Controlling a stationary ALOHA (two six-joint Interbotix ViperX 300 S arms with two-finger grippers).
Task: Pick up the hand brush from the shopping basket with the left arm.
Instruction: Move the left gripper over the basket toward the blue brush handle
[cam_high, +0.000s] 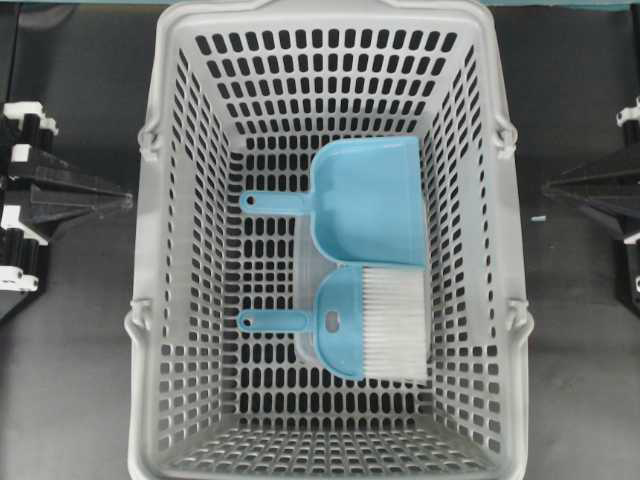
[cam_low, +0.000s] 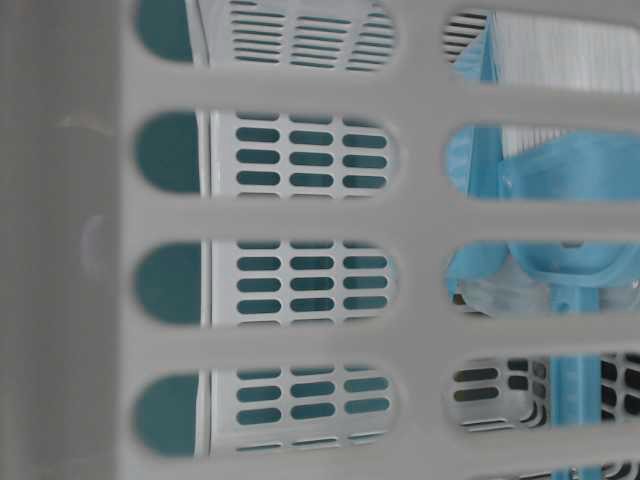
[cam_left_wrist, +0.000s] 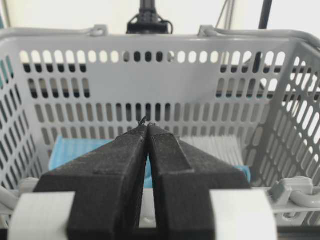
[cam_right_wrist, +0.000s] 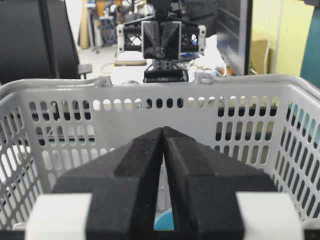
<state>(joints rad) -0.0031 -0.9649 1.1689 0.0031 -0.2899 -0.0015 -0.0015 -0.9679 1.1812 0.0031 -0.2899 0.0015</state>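
Note:
The light blue hand brush (cam_high: 350, 318) lies flat on the floor of the grey shopping basket (cam_high: 180, 250), right of centre. Its white bristles (cam_high: 395, 322) point right and its thin handle (cam_high: 270, 320) points left. In the left wrist view the bristles (cam_left_wrist: 217, 146) show past the fingers. My left gripper (cam_high: 126, 201) (cam_left_wrist: 147, 125) is shut and empty. It sits outside the basket's left wall, level with the rim. My right gripper (cam_high: 548, 187) (cam_right_wrist: 163, 130) is shut and empty outside the right wall.
A light blue dustpan (cam_high: 370, 200) (cam_left_wrist: 75, 150) lies just beyond the brush, touching it, with its handle pointing left too. Something of clear plastic (cam_high: 308, 290) lies under both. The basket's tall slotted walls (cam_left_wrist: 150, 85) and folded handles (cam_high: 148, 135) stand between both grippers and the brush.

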